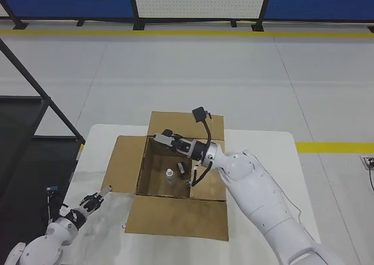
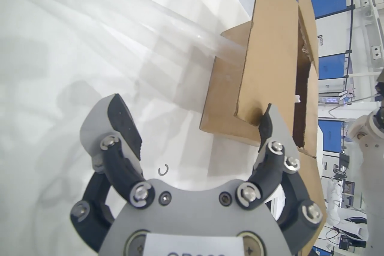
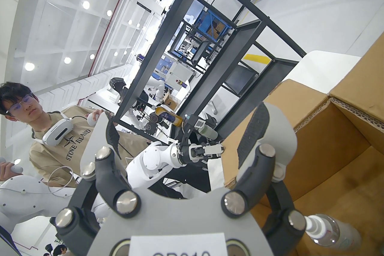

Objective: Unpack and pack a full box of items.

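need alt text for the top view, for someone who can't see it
An open brown cardboard box sits flaps-out on a white table, the right gripper open over its far inner edge. Inside are a small white-capped bottle and a dark item. The left gripper is open near the table's left edge.

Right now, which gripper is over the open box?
The right gripper: it hangs over the box at a far corner, jaws open. The left gripper is outside it, over the table.

The right arm point(image 1: 253, 177) holds its jaws over the open box point(image 1: 177, 218) — a small bottle point(image 1: 169, 175) sits inside.
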